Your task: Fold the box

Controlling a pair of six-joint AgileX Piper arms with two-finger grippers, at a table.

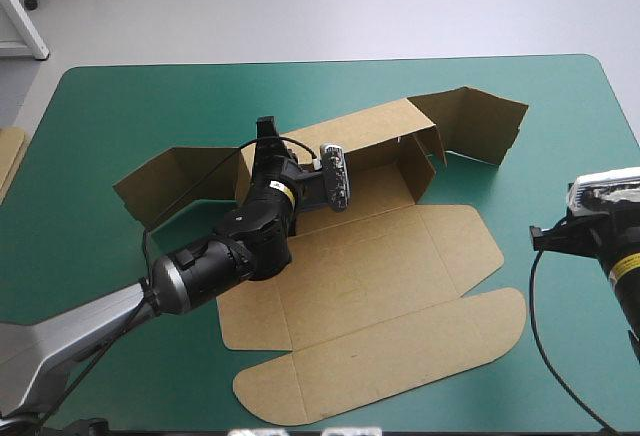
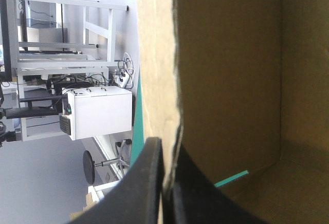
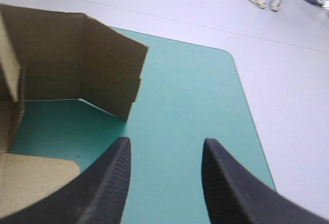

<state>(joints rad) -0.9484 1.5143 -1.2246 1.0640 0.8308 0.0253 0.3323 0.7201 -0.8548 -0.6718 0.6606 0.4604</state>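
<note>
The brown box [image 1: 380, 276] lies mid-table with its lid panel flat toward the near edge. Its far wall [image 1: 370, 131] is raised, and angled flaps stand at both ends. My left gripper [image 1: 264, 144] is at that wall's left end. In the left wrist view the gripper [image 2: 167, 180] is shut on the upright board edge [image 2: 159, 80], with the box's inside [image 2: 231, 80] beside it. My right gripper [image 3: 165, 157] is open over bare teal-green cover. It stays off the box, whose right flap [image 3: 110, 70] stands ahead of it. In the high view the right arm [image 1: 615, 256] is at the table's right edge.
An edge of more brown board [image 1: 8, 161] shows at the table's left edge. The table's far right corner [image 3: 229, 59] is ahead of the right gripper. Bare teal-green cover [image 1: 560, 156] lies between the box and the right arm.
</note>
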